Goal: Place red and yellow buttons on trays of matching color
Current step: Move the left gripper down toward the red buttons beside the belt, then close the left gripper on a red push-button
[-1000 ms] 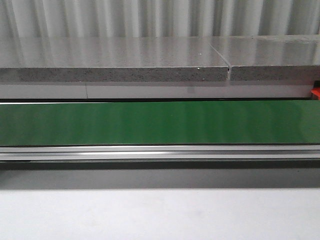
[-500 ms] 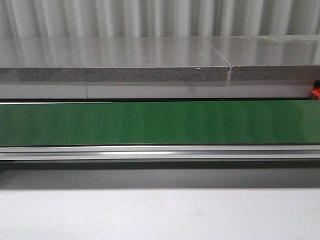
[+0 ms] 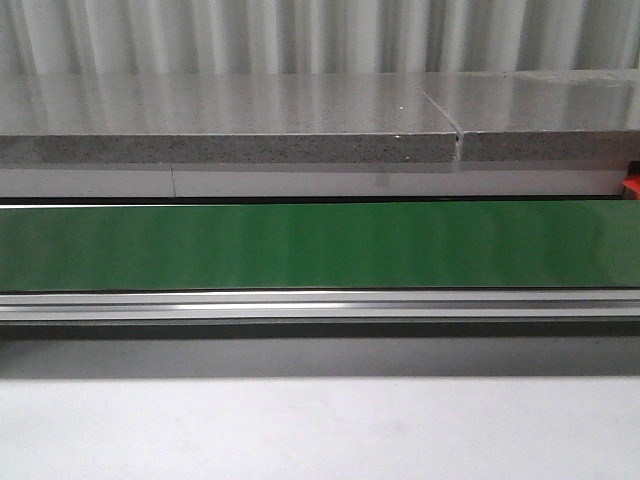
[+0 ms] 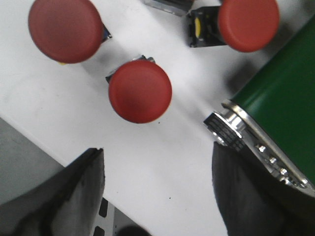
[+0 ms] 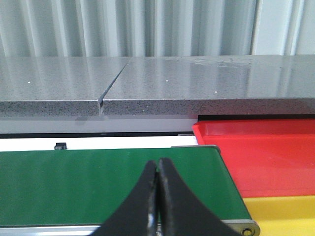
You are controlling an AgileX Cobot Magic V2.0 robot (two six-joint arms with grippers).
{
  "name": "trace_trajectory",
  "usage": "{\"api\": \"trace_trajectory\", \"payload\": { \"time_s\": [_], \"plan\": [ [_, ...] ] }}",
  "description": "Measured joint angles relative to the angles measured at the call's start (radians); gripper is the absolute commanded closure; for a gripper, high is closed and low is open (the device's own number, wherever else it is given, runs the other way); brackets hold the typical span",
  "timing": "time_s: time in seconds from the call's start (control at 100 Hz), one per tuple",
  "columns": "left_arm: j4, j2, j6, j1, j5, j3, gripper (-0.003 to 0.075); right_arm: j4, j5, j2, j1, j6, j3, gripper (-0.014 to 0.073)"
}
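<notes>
Only L hand moved; L hand [image 4: 157, 196] agape over red buttons [image 4: 140, 91].

Your conveyor belt [image 3: 320, 245] is plain deep green, edged by a silver metal rail [image 3: 320, 305]. Behind it, the stone slab [image 3: 230, 125] is speckled grey, and the wall [image 3: 300, 35] shows pale vertical ribs. Off the belt's end you have a red tray [image 5: 266, 157] and a yellow tray [image 5: 280, 216] (both unpatterned). Under your left arm, three red buttons [image 4: 140, 91] sit on a white table [image 4: 162, 167]; one base shows yellow. Your gripper fingers [image 4: 78, 191] are black.
</notes>
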Motion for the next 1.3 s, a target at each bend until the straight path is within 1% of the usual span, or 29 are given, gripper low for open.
{"api": "trace_trajectory", "payload": {
  "time_s": [0.11,0.35,0.59,0.69,0.81,0.88,1.16,1.3],
  "plan": [
    [0.000,0.051,0.000,0.022,0.022,-0.030,0.0258,0.000,0.000,0.000,0.000,0.000,0.000,0.0661],
    [0.002,0.128,-0.015,0.024,0.024,-0.050,0.0258,0.000,0.000,0.000,0.000,0.000,0.000,0.0661],
    [0.000,0.196,-0.015,0.024,-0.042,-0.054,0.0261,0.000,0.000,0.000,0.000,0.000,0.000,0.0661],
    [0.000,0.221,-0.015,0.024,-0.056,-0.056,0.0303,0.000,0.000,0.000,0.000,0.000,0.000,0.0661],
    [-0.002,0.227,-0.017,0.024,-0.075,-0.056,0.0415,0.000,0.000,0.000,0.000,0.000,0.000,0.0661],
    [-0.002,0.227,-0.015,0.024,-0.085,-0.056,0.0460,0.000,0.000,0.000,0.000,0.000,0.000,0.0661],
    [-0.002,0.222,0.025,0.024,-0.090,-0.056,0.0464,0.000,0.000,0.000,0.000,0.000,0.000,0.0661],
    [-0.002,0.166,0.083,0.024,-0.061,-0.056,0.0464,0.000,0.000,0.000,0.000,0.000,0.000,0.0661]
  ]
}}
